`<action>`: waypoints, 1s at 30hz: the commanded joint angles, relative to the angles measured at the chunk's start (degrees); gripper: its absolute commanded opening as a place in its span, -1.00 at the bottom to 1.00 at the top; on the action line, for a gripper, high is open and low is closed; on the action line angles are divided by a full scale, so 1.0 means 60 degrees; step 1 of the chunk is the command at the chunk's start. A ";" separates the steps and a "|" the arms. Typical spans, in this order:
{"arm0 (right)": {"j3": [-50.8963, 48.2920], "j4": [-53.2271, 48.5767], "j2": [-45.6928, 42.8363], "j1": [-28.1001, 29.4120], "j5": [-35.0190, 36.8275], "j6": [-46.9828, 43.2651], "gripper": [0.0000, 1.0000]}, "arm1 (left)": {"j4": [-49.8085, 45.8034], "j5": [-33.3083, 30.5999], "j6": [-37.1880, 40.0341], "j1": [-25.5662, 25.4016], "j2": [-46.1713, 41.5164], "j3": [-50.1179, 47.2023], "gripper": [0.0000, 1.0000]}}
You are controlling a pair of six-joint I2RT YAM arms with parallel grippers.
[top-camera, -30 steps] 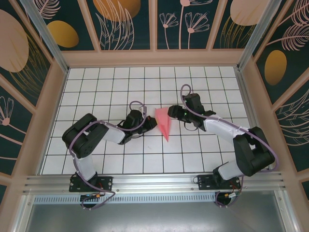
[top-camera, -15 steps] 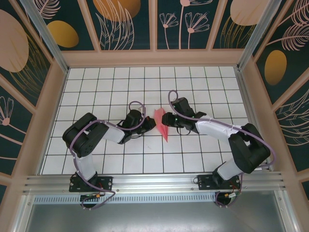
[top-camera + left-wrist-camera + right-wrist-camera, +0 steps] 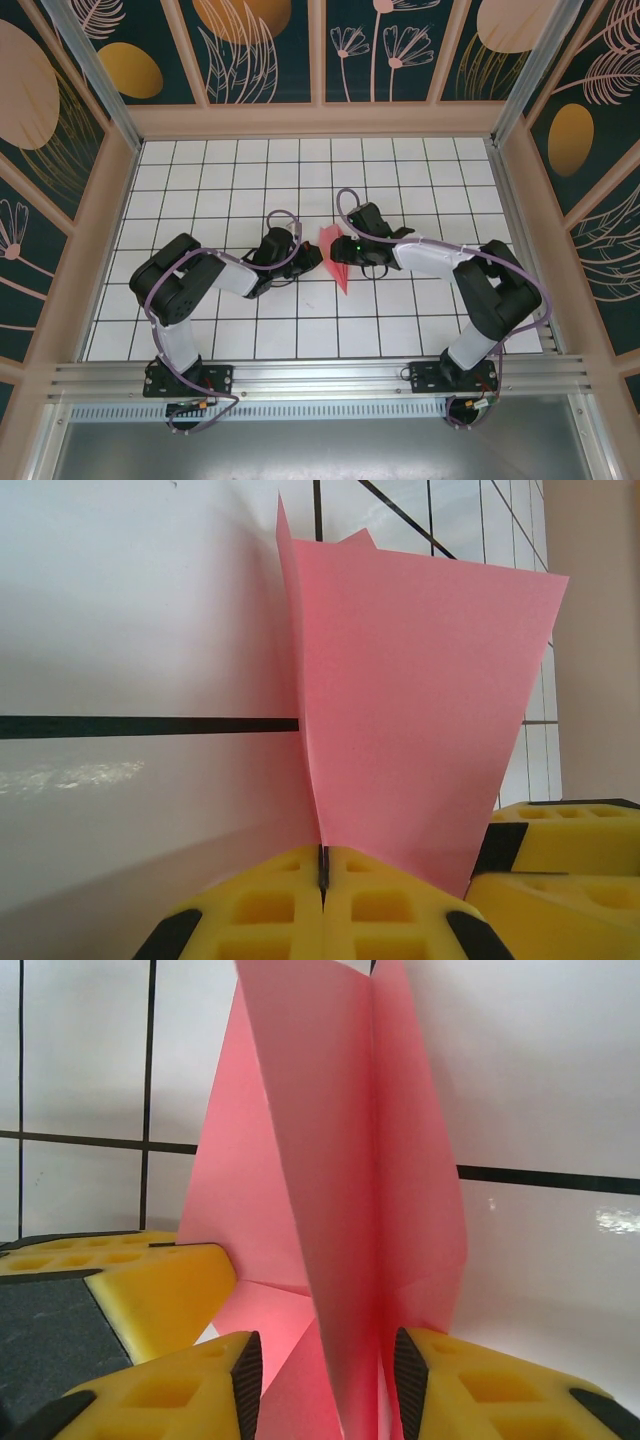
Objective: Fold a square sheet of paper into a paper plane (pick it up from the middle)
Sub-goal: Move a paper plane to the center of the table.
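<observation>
The paper plane [image 3: 336,260] lies mid-table [image 3: 200,180] on the white grid, nose toward the arm bases. The left pincer [image 3: 313,256] meets its left flank and the right pincer [image 3: 346,250] its right flank, near the wide tail. Jaw gaps unreadable from above.

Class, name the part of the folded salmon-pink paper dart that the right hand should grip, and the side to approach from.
Probably the raised centre fold of the folded salmon-pink paper dart, approached from the right, opposite the left hand pinching its other edge. That fold is a thin fin, lying between the right hand's open fingers.
</observation>
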 commanded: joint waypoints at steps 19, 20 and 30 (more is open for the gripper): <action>-0.0620 -0.0060 -0.0435 0.0429 -0.0204 0.0196 0.02 | -0.0030 0.0048 -0.0075 0.0050 0.0116 0.0027 -1.00; -0.0608 -0.0072 -0.0395 0.0444 -0.0169 0.0220 0.01 | -0.0038 0.0048 -0.0070 0.0037 0.0111 0.0020 -1.00; -0.0219 -0.0319 0.0096 0.0817 0.0610 0.0363 0.02 | 0.0006 0.0063 -0.0116 0.0043 0.0091 -0.0039 -1.00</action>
